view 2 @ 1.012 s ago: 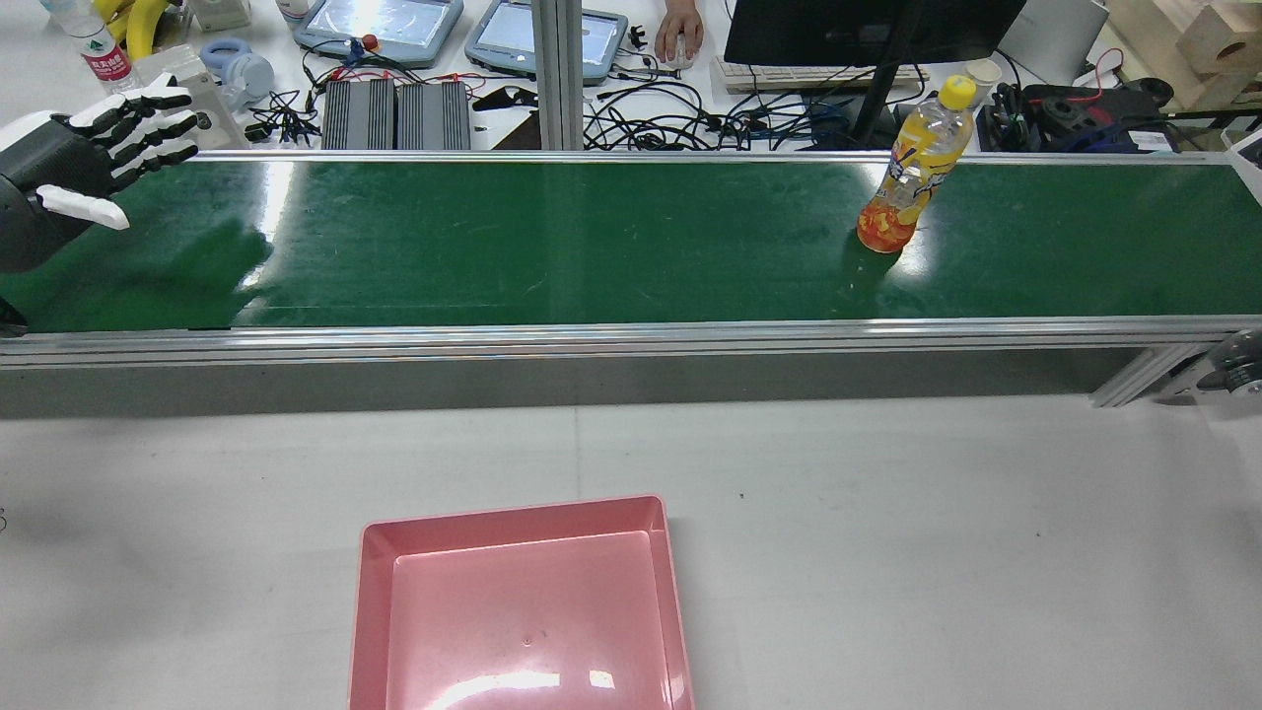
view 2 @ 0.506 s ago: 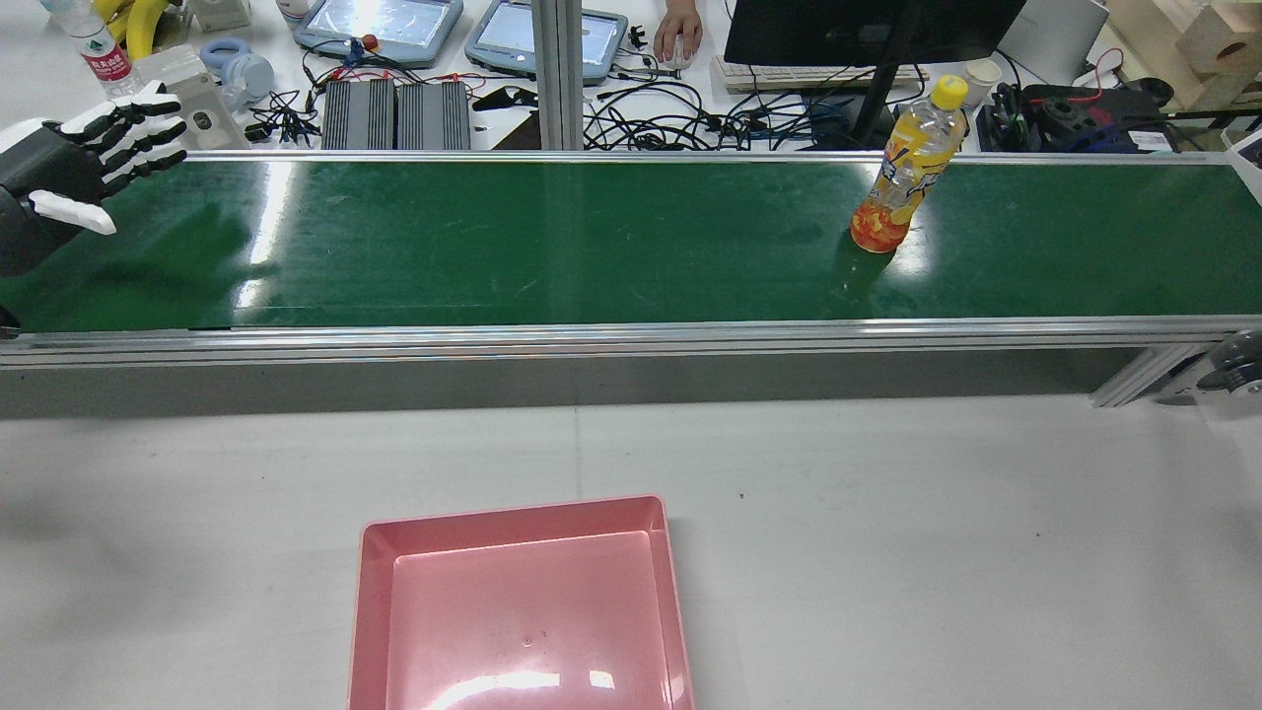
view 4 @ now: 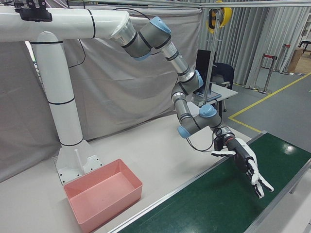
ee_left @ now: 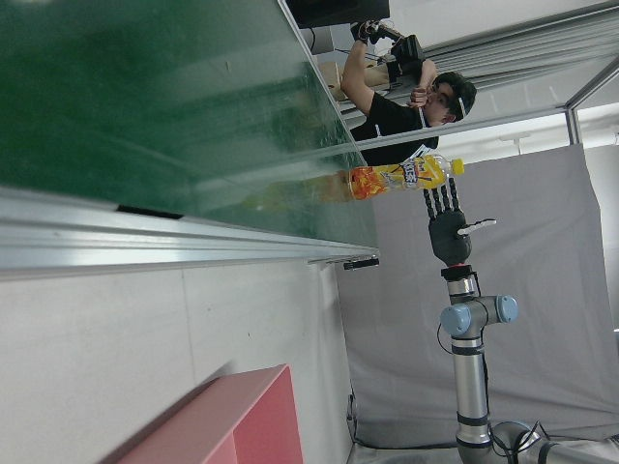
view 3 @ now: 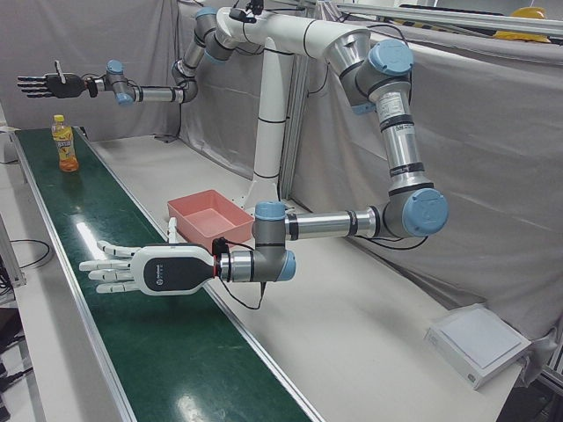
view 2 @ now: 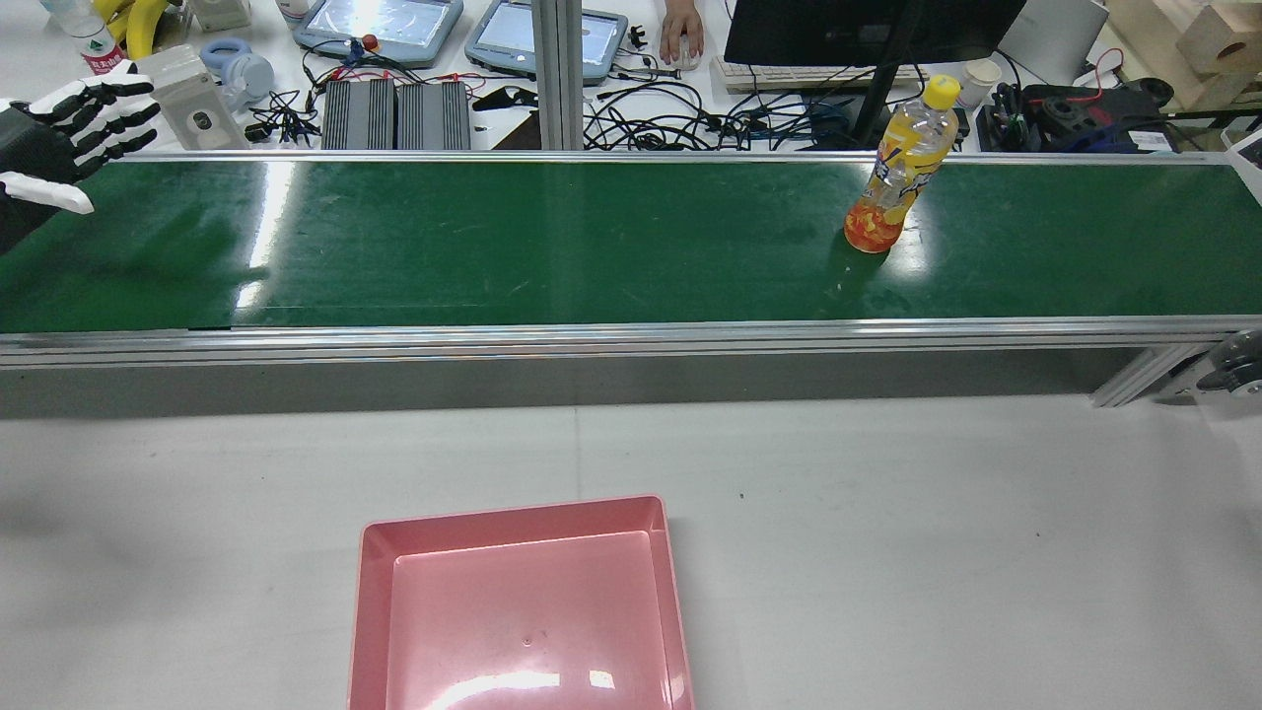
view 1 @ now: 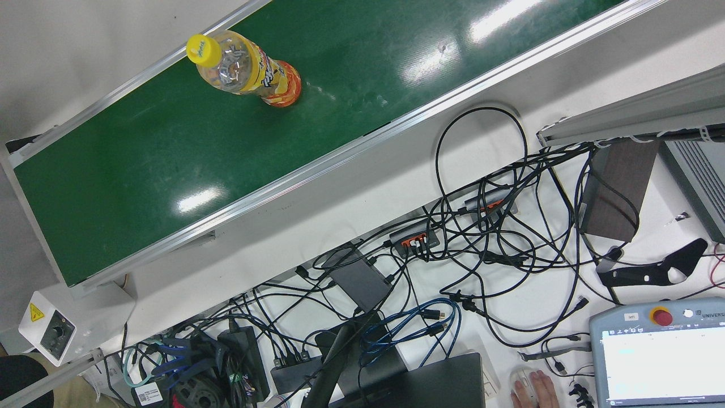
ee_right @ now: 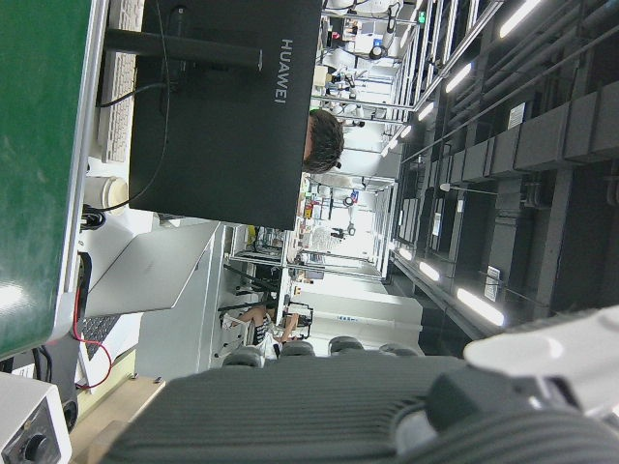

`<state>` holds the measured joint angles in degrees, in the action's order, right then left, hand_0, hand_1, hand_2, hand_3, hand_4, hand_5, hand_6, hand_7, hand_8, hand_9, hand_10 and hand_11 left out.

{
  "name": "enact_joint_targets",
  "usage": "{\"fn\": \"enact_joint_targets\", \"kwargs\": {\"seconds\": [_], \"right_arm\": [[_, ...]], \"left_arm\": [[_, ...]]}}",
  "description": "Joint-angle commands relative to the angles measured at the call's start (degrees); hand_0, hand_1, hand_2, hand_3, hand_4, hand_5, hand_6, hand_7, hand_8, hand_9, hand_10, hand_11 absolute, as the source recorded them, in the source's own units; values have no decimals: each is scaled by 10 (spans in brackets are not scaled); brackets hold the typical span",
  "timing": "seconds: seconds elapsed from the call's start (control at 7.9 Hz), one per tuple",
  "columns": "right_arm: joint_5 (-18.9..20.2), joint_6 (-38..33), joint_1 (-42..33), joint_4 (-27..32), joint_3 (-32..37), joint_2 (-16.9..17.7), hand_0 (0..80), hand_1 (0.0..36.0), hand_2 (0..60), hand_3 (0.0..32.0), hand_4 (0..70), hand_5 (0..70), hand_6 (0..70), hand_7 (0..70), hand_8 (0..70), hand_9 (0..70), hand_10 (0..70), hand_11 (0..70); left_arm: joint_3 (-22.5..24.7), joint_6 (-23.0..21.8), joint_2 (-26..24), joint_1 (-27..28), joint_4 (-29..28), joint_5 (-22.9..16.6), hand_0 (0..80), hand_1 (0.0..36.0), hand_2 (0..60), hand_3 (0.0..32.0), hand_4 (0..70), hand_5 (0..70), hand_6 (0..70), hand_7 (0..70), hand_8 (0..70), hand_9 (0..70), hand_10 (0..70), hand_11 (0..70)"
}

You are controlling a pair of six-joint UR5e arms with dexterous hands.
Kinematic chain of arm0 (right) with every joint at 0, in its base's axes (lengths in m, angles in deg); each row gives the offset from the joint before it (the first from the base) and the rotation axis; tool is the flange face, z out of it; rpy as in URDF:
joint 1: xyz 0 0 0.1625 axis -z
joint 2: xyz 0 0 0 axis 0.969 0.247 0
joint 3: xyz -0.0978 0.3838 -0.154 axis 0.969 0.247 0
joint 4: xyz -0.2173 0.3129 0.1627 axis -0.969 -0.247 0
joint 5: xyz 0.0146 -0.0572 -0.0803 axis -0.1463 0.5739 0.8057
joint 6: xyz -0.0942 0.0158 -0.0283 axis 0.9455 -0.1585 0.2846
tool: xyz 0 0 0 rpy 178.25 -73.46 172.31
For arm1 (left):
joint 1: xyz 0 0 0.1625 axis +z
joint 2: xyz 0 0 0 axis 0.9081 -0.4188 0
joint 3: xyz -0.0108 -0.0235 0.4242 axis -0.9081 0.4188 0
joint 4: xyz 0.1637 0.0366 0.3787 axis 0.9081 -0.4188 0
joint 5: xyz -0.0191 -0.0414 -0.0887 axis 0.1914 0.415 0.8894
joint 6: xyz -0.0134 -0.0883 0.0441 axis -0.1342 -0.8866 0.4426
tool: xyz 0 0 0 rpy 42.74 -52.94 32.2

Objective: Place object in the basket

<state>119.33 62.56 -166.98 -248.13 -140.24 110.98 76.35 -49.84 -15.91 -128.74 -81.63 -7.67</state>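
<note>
Left hand (view 2: 54,118) hovers over the belt's (view 2: 552,242) end, fingers (view 2: 104,108) spread, empty. Right hand (view 3: 54,84) likewise splayed, empty, above the upright bottle (view 2: 899,168). Basket (view 2: 521,611) sits well apart on the bench (view 2: 887,552).

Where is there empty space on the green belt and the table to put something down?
The green belt is bare between the left robot hand and the juice bottle. The white table is free on both sides of the empty pink basket. Beyond the belt it is crowded with cables, tablets and a monitor.
</note>
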Motion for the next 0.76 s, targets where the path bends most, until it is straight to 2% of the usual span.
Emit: {"fn": "enact_joint_targets", "kwargs": {"seconds": [0.0,0.63], "right_arm": [[0,0,0,0,0,0,0,0,0,0,0,0,0,0,0,0,0,0],[0,0,1,0,0,0,0,0,0,0,0,0,0,0,0,0,0,0]], "left_arm": [[17,2,0,-7,16,-11,493,95,0,60,124,234,14,2,91,92,69,111],[16,2,0,-7,19,-11,488,89,0,58,121,233,11,1,89,88,71,114]]}}
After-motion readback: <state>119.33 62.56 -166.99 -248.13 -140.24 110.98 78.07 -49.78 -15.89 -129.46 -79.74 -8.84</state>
